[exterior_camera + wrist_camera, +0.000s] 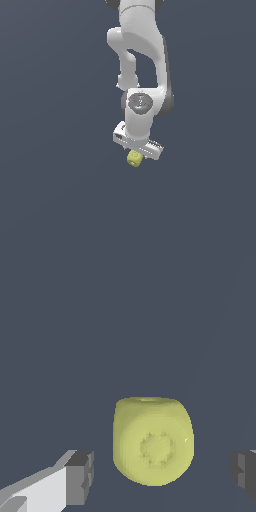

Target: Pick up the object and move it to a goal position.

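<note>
The object [152, 441] is a small yellow-green cube with rounded corners and a round dimple on the face turned to the wrist camera. It lies between my two grey fingertips [80, 476], with a gap on each side, so nothing grips it. My gripper [162, 472] is open around it. In the exterior view the object [134, 158] shows just below the white hand, and the gripper [136, 155] fingers are mostly hidden behind the hand and cube.
A plain dark grey-blue surface [60, 200] fills everything around the arm. The white arm [142, 55] reaches down from the top of the exterior view.
</note>
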